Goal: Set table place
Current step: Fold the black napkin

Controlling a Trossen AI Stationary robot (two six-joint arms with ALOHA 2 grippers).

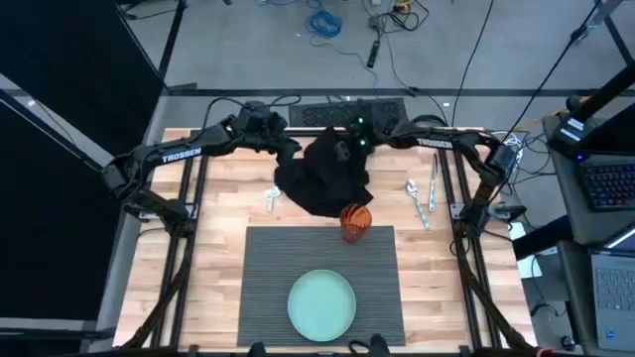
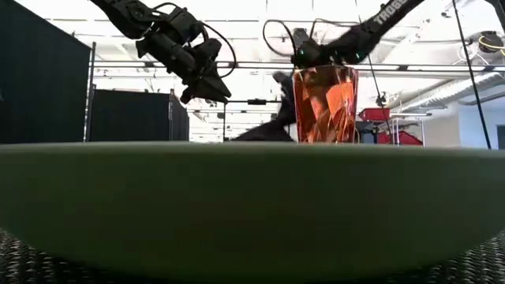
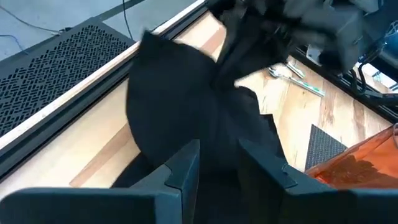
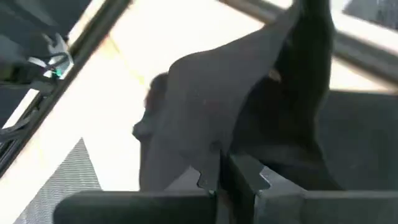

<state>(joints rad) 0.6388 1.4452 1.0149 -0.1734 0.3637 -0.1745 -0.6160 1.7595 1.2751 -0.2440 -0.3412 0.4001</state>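
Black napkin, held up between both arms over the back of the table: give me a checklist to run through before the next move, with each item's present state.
1. Right hand shut on the black napkin: ok.
2. Left hand gripping the napkin: cannot tell; cloth fills the gap between its fingers.
3. Napkin clear of the orange glass: not ok; in the high view its lower edge overlaps the glass top.
4. Glass upright on the placemat: ok.
5. Pale green plate on the placemat: ok.
6. Cutlery in place beside the plate: not ok; the spoon and knife lie on the wood beyond the placemat's right corner, the fork behind its left part.
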